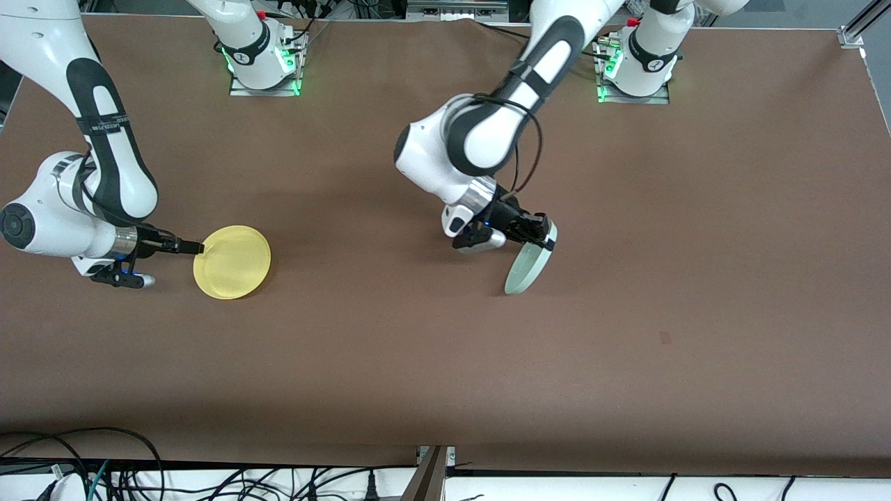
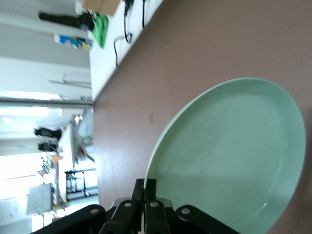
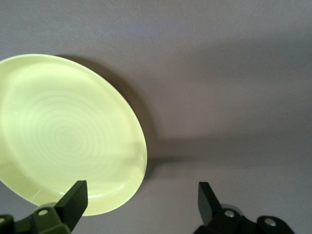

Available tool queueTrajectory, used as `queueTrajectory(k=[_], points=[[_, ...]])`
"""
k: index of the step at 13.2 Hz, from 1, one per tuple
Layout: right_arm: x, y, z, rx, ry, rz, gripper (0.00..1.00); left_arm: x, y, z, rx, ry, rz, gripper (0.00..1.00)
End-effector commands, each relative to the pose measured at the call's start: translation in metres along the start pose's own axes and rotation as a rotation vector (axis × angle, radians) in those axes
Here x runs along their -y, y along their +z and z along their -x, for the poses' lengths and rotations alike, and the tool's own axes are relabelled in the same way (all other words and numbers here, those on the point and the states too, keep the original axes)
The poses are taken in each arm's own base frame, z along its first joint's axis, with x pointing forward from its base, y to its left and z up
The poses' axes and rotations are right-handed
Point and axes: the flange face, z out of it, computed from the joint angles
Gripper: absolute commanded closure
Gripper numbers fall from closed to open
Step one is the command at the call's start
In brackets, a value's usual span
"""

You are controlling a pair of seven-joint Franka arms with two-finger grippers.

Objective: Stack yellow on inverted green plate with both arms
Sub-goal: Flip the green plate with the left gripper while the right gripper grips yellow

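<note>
The yellow plate (image 1: pixel 232 262) lies flat, rim up, toward the right arm's end of the table. My right gripper (image 1: pixel 197 248) is low at the plate's edge and open. In the right wrist view the yellow plate (image 3: pixel 68 136) has part of its rim between the fingers, near one fingertip (image 3: pixel 75 195), and nothing is gripped by the right gripper (image 3: pixel 141 195). Over the table's middle, my left gripper (image 1: pixel 544 235) is shut on the rim of the green plate (image 1: pixel 529 270). That plate hangs steeply tilted with its lower rim at or near the table. The left wrist view shows the green plate (image 2: pixel 229 156) pinched in the left gripper (image 2: pixel 146 187).
The brown table (image 1: pixel 445 362) carries a small dark mark (image 1: pixel 665 337) toward the left arm's end. Cables (image 1: pixel 104 473) run along the edge nearest the front camera. The arm bases (image 1: pixel 264 62) (image 1: pixel 637 69) stand along the farthest edge.
</note>
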Motion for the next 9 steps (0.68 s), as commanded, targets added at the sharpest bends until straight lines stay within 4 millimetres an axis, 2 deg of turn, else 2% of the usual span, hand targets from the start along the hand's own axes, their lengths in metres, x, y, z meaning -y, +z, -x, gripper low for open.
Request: queueTrajectory(k=[1, 4, 9], points=[[-0.012, 0.014, -0.002, -0.009, -0.002, -0.02, 0.0, -0.028, -0.021, 0.002, -0.109, 0.025, -0.138, 1.0], [-0.02, 0.024, -0.002, -0.009, -0.031, -0.09, 0.0, -0.065, -0.033, 0.014, -0.239, 0.075, -0.326, 1.0], [-0.035, 0.04, -0.003, -0.025, -0.135, -0.185, 0.0, -0.081, -0.033, 0.016, -0.314, 0.089, -0.433, 1.0]])
